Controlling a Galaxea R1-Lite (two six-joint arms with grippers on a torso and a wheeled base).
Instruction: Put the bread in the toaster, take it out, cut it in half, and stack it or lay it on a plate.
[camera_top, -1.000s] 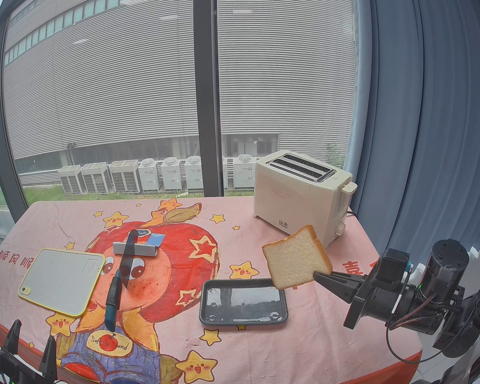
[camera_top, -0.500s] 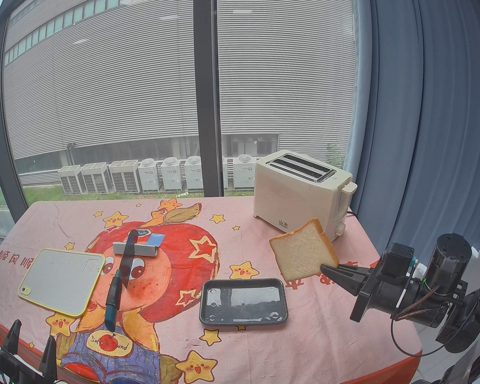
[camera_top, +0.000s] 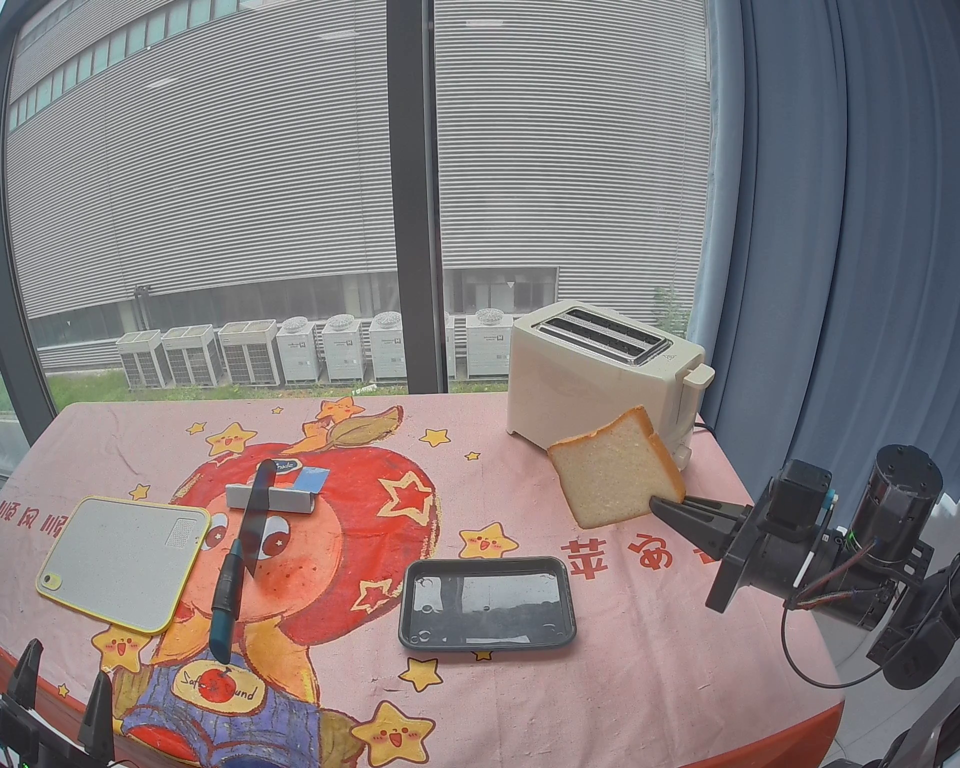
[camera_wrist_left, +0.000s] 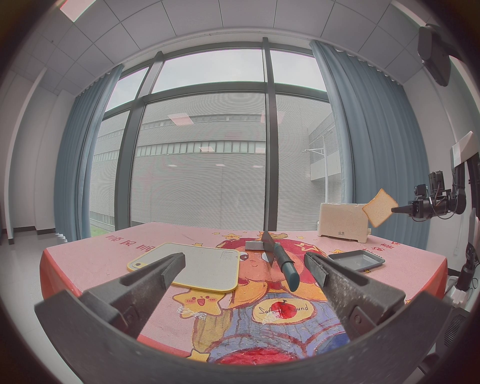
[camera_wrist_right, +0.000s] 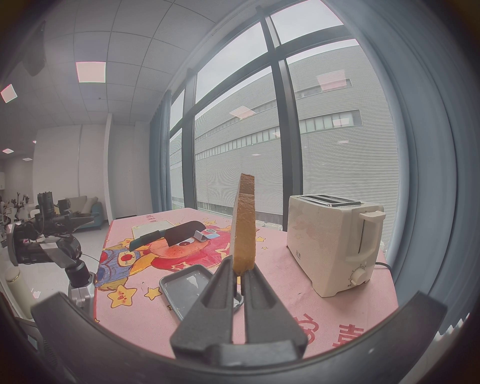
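A slice of bread (camera_top: 615, 467) hangs upright in the air in front of the cream toaster (camera_top: 597, 385), pinched at its lower corner by my right gripper (camera_top: 668, 504), which is shut on it. In the right wrist view the bread (camera_wrist_right: 244, 222) stands edge-on between the fingers (camera_wrist_right: 216, 295), with the toaster (camera_wrist_right: 332, 240) beside it. The toaster's two top slots are empty. A dark tray-like plate (camera_top: 487, 604) lies on the table below the bread. My left gripper (camera_wrist_left: 245, 280) is open off the table's near left corner, holding nothing.
A knife (camera_top: 240, 555) with a teal handle rests with its blade on a small grey holder (camera_top: 270, 496). A white cutting board (camera_top: 120, 560) with a yellow rim lies at the left. A blue curtain (camera_top: 830, 250) hangs at the right, close behind the toaster.
My right gripper has lifted the bread up and carried it farther back toward the toaster. The left arm has stayed put.
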